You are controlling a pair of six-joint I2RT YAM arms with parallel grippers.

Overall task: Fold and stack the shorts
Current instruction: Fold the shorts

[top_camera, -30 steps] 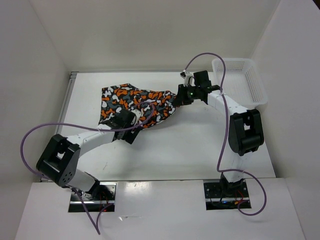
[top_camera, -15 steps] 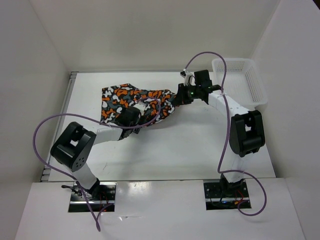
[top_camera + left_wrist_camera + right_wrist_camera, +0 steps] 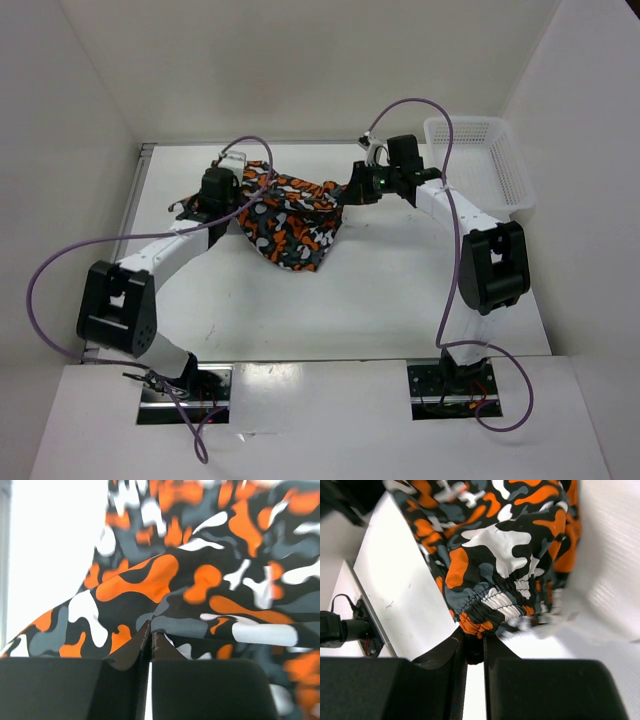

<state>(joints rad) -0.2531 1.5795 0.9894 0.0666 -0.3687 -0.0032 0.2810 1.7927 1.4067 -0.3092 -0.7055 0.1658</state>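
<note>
The left gripper (image 3: 236, 188) is clamped on a thin fold at one edge of the soft shorts with orange, black, white and grey blotches (image 3: 295, 222). The right gripper (image 3: 352, 190) bites on the gathered elastic waistband at the other side. The shorts hang between the two, over the far middle of the white bench (image 3: 400, 300), and the lower part sags to a point. We cannot tell if this point touches the bench.

We think the left hold is the weak one. It takes very little cloth, so if the arms pull apart the fold may slip out. The purple cable (image 3: 262, 168) crosses above the cloth near the left wrist and could catch it.

The left arm reaches far forward with a long, low forearm and its wrist turned to the right. The right arm bends at a high elbow and points left, beside the white plastic mesh basket (image 3: 480, 160).
</note>
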